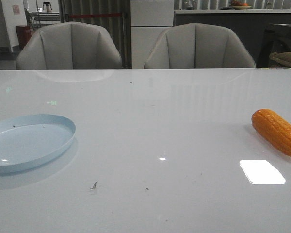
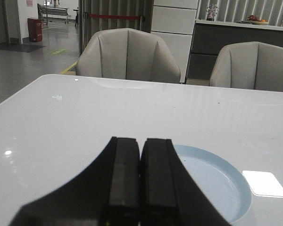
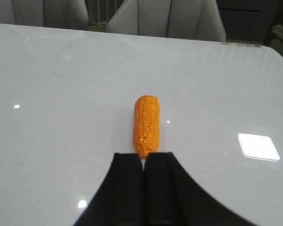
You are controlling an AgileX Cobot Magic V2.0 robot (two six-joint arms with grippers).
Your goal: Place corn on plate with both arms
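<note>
the corn [image 1: 277, 131] lies on the counter [image 1: 150, 126] far over on the right side, well apart from the plate [image 1: 26, 141] on the left; the right gripper [image 3: 143, 188] is well above and back from the corn, its fingers pressed together and holding nothing; the left gripper [image 2: 141, 183] is closed too, well above and back from the plate; i think the right one should open wide first, then come down over the middle of the corn and squeeze gently so it does not roll.

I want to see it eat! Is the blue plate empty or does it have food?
Empty: the round pale blue plate holds only specks; the orange corn cob lies apart.
</note>
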